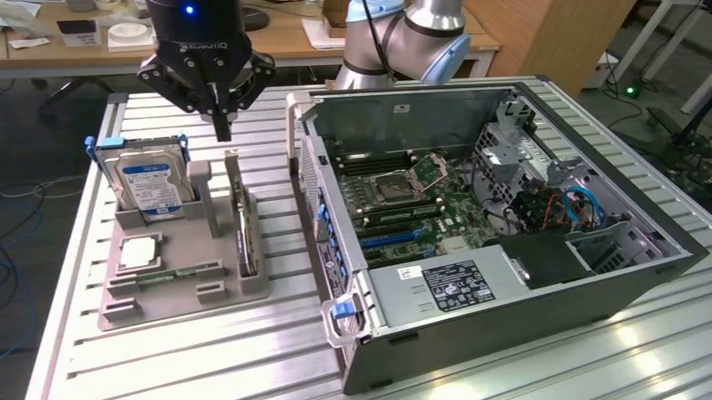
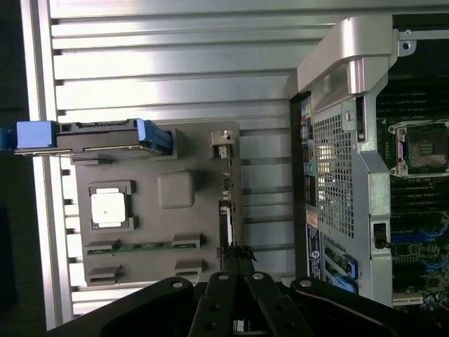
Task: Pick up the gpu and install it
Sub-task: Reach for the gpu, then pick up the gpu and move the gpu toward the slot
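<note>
The claw hangs above the surface with its jaws closed tight together, holding nothing. The gpu stands on edge in a slot of the grey holder, just beside the drive and near the open case. The claw's tips sit over the card, clear of it and not touching.

The step in hand looks like the approach for the pick. Doing it well likely means opening the jaws before going down, since closed tips would strike the card's top edge. The jaws should straddle the card across its thin side, lined up with its length as the wrist view shows it. A grip near the middle of the top edge should keep the card from tipping. A straight lift should stop it binding in the slot. The drive stands close, so the outer jaw needs room on that side.
</note>
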Robot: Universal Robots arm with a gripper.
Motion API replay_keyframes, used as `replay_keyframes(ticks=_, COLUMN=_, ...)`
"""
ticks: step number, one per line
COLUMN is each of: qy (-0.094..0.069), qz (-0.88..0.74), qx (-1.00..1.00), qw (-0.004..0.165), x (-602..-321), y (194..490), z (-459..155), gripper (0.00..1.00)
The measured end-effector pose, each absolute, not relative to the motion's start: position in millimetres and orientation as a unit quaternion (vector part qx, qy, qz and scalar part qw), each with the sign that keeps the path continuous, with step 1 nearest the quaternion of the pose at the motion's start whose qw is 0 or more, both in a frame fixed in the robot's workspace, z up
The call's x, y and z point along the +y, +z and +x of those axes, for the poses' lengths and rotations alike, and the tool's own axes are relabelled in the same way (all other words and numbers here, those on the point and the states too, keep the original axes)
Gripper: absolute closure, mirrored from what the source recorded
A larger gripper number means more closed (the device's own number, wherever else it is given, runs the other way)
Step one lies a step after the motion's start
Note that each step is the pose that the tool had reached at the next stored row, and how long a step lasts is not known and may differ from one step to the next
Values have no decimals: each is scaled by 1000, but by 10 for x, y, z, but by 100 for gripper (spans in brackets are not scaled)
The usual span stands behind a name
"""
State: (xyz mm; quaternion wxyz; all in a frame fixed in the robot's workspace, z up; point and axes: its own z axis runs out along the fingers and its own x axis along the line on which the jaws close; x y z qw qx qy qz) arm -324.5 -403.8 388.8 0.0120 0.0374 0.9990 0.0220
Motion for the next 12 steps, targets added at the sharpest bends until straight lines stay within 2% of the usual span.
replay_keyframes(ticks=12, qy=22, qz=37, qx=999, qw=12, x=-4043, y=3888, z=-3320, gripper=89)
